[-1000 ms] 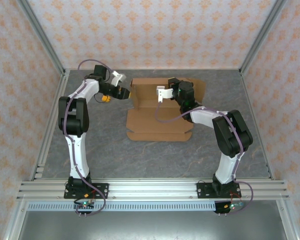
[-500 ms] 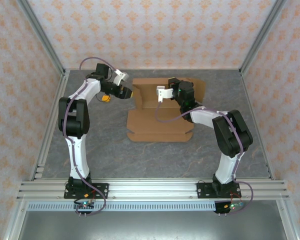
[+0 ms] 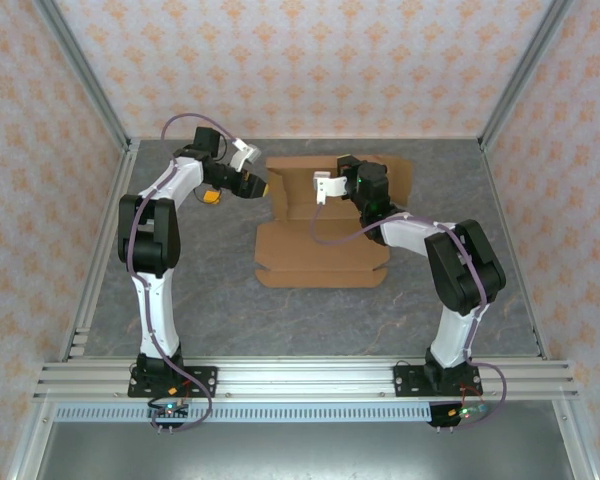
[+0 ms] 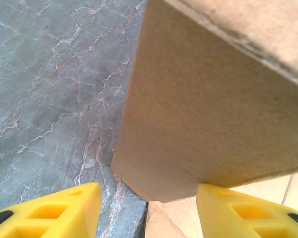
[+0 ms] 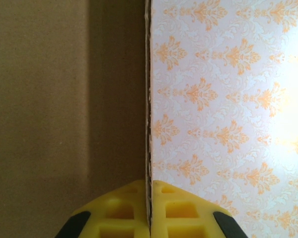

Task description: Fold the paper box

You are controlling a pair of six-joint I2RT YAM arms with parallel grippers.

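Note:
The paper box (image 3: pixel 320 250) is a brown die-cut cardboard sheet lying on the grey table, with its back part folded upward. My left gripper (image 3: pixel 263 186) is at the box's back left corner. In the left wrist view it stands open (image 4: pixel 146 213), and a raised brown flap (image 4: pixel 213 109) hangs just beyond its yellow fingertips (image 4: pixel 248 210). My right gripper (image 3: pixel 322 187) is over the back panel. In the right wrist view it is shut (image 5: pixel 150 198) on the thin top edge of the upright cardboard wall (image 5: pixel 64 99).
A tiny orange block (image 3: pixel 212 199) lies on the table under the left arm, just left of the box. Aluminium posts and patterned walls (image 3: pixel 310 70) enclose the grey marble table (image 3: pixel 280 320). Bare tabletop lies in front of the box.
My left gripper has moved a little to the right, up against the box's left flap. The box has shifted slightly right. The right gripper has kept its hold.

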